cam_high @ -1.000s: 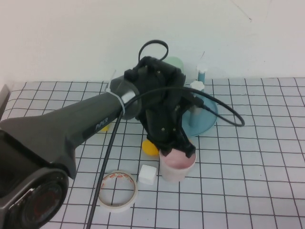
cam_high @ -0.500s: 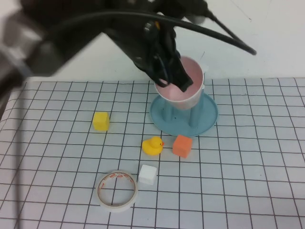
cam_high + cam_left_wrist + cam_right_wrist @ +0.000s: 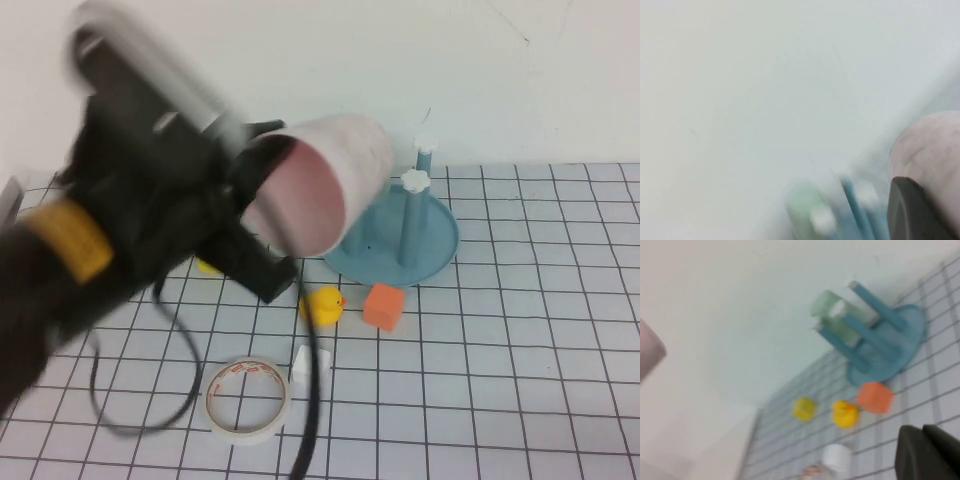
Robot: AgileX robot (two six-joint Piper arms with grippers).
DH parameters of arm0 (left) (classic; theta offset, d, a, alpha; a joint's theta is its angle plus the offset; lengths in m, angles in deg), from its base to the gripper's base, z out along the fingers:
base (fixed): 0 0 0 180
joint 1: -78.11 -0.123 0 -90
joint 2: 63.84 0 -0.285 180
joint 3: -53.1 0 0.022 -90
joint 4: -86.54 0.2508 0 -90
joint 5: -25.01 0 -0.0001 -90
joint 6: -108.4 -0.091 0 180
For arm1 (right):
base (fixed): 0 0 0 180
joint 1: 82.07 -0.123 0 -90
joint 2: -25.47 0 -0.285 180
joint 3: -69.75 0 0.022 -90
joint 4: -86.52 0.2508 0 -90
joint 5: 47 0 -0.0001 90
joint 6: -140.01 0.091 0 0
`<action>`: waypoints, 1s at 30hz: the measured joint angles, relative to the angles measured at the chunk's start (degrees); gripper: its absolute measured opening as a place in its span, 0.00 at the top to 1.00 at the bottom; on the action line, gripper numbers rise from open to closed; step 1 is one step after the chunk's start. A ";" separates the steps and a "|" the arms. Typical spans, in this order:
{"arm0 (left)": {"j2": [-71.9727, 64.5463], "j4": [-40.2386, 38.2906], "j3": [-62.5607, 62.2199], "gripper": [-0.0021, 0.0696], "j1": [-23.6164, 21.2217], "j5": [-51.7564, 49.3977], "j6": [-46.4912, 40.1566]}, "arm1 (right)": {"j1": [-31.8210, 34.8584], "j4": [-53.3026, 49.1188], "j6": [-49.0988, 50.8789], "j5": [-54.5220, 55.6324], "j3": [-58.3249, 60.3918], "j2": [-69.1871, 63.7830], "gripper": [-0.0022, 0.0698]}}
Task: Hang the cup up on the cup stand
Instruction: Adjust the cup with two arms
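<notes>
My left gripper (image 3: 262, 215) is shut on the pale pink cup (image 3: 325, 180) and holds it high in the air. The cup lies tipped on its side with its deeper pink inside facing the camera, up and left of the blue cup stand (image 3: 440, 250). The stand's upright pegs (image 3: 408, 225) carry white caps. In the left wrist view one dark finger (image 3: 912, 210) lies against the cup (image 3: 930, 150). My right gripper (image 3: 922, 450) is shut and empty above the table, out of the high view. The right wrist view shows the stand (image 3: 880, 347) too.
A light green cup (image 3: 832, 310) hangs on a peg of the stand. A yellow duck (image 3: 322, 305), an orange cube (image 3: 383, 306), a white cube (image 3: 303, 362) and a tape roll (image 3: 247, 398) lie on the gridded mat. A yellow cube (image 3: 207, 266) is mostly hidden by my left arm.
My left gripper lifted the pink cup off the table, carried it up over the stand, then swung it left and tipped it onto its side.
</notes>
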State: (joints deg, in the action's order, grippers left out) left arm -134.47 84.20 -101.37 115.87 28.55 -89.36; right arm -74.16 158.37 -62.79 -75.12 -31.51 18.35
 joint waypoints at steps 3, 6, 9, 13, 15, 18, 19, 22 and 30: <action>2.29 0.00 9.76 0.96 0.00 19.66 -0.56 | 0.00 5.90 0.00 -1.15 0.00 0.00 0.97; 2.06 0.00 16.38 0.96 0.00 36.30 -2.87 | 0.00 11.39 0.00 -2.88 0.00 0.00 0.97; -0.01 0.00 18.69 0.96 0.00 47.55 -3.69 | 0.00 16.98 0.00 -4.92 0.00 -0.10 0.97; -3.90 0.00 18.87 0.96 0.00 57.31 -3.49 | 0.00 23.47 -1.00 -8.07 0.00 -4.07 0.97; -6.13 0.00 18.87 0.96 0.00 60.26 -2.51 | 0.00 24.23 -1.76 -10.20 0.00 -6.98 0.96; -9.45 0.00 18.87 0.96 0.00 61.49 -0.25 | 0.00 24.31 -4.09 -13.77 -2.53 -12.38 0.89; -10.54 0.12 18.87 0.96 0.00 61.49 0.50 | 0.00 24.31 -5.55 -14.78 -4.29 -14.50 0.84; -12.96 1.56 18.87 0.96 0.00 61.49 1.80 | 0.00 24.46 -9.82 -16.47 -10.31 -21.55 0.60; -14.44 5.34 18.87 0.96 0.00 61.49 2.94 | 0.00 24.50 -17.24 -25.19 -26.45 -45.16 0.07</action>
State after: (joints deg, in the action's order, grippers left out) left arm -148.91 89.54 -82.50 115.87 90.04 -86.42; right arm -74.16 182.87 -80.03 -100.31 -57.96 -26.81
